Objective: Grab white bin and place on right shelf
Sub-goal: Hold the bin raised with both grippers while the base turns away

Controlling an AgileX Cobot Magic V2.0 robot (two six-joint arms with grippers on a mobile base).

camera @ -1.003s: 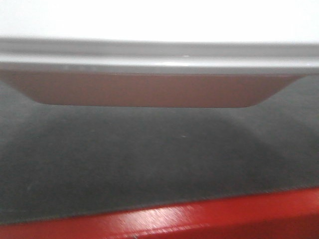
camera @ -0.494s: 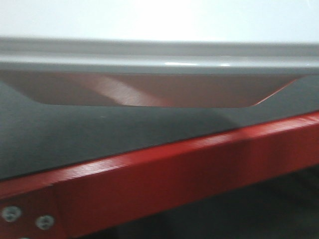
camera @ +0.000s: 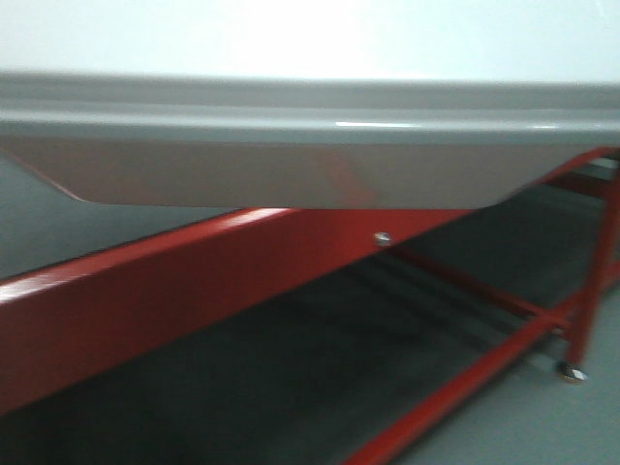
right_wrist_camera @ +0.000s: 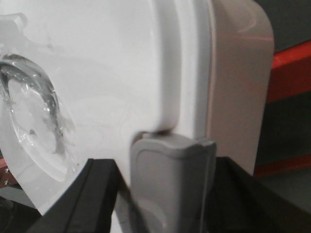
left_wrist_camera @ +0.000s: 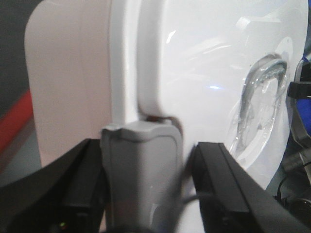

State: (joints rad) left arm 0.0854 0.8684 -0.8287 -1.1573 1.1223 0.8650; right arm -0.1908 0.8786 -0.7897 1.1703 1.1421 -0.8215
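The white bin (camera: 291,174) fills the top of the front view, held level between my two arms, with its grey rim across the frame and its white lid above. In the left wrist view its pinkish body (left_wrist_camera: 68,87) and glossy lid with recessed handle (left_wrist_camera: 262,97) show. My left gripper (left_wrist_camera: 145,153) is shut round the grey end latch (left_wrist_camera: 141,179). In the right wrist view my right gripper (right_wrist_camera: 165,167) is shut round the other grey latch (right_wrist_camera: 170,189) of the bin (right_wrist_camera: 107,73). The right shelf is out of view.
A red-legged frame (camera: 145,310) runs diagonally below and behind the bin, with lower red bars and a metal foot on the grey floor (camera: 542,426). Something blue (left_wrist_camera: 303,102) shows past the lid's edge.
The bin keeps its place in the front view while the background swings: the dark tabletop has slid away to the left, and the red frame's lower bars and the floor have come into sight.
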